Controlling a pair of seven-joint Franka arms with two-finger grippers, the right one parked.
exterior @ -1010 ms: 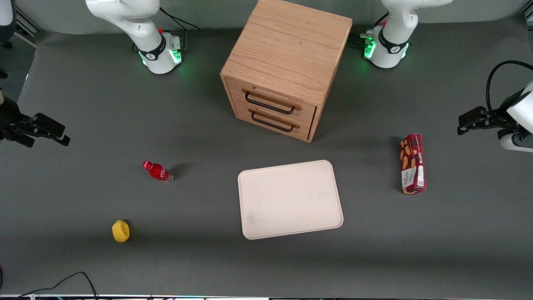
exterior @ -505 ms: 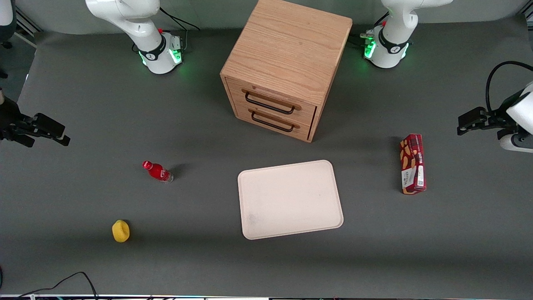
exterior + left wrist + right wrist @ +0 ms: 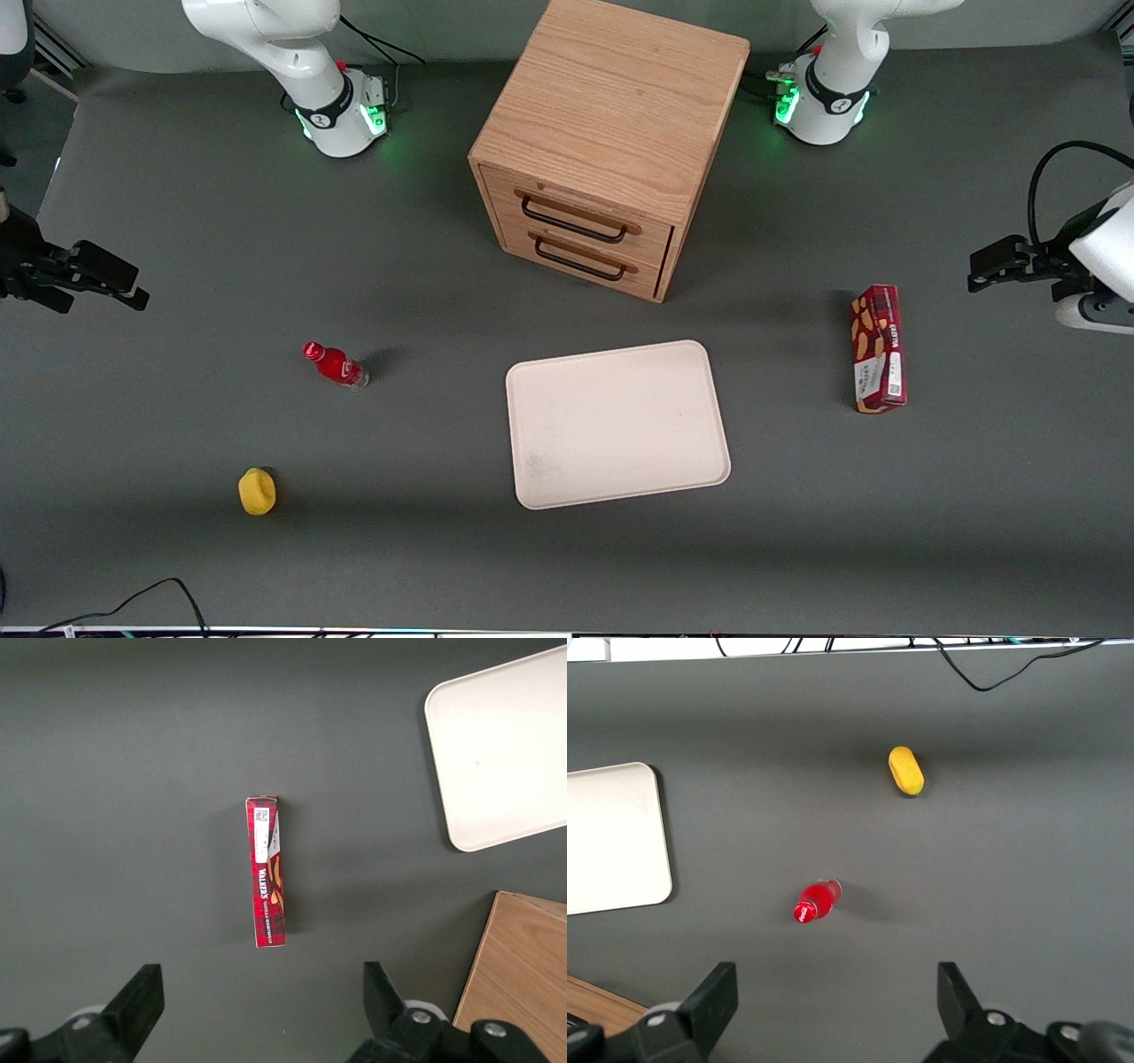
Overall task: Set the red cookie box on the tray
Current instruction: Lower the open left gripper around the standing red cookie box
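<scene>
Cookie carton first: the red cookie box [image 3: 878, 348] lies flat on the dark grey counter [image 3: 974, 496], toward the working arm's end, well apart from the tray [image 3: 617, 424]. Its long axis runs toward and away from the front camera, with the white label end nearer to that camera. In the left wrist view the red cookie box [image 3: 267, 870] shows its dark lettered band and yellow-orange cookie pictures, and nothing touches it.

The tray lies flat and bare on the counter, in front of the wooden drawer cabinet [image 3: 611, 133], closer to the front camera than the cabinet is. Two corners of the tray [image 3: 500, 753] and a corner of the cabinet [image 3: 518, 974] show in the wrist view.

The left arm's pincer [image 3: 983, 270] hangs above the counter at the working arm's end, away from the box and a little farther from the front camera than it. Its two fingers [image 3: 142, 997] stand wide apart with nothing between them.

Toward the parked arm's end, a small red bottle [image 3: 335, 364] and a yellow lemon-like object [image 3: 257, 491] rest on the counter, the yellow one nearer the front camera. Both cabinet drawers, each with a dark handle [image 3: 574, 221], are closed.
</scene>
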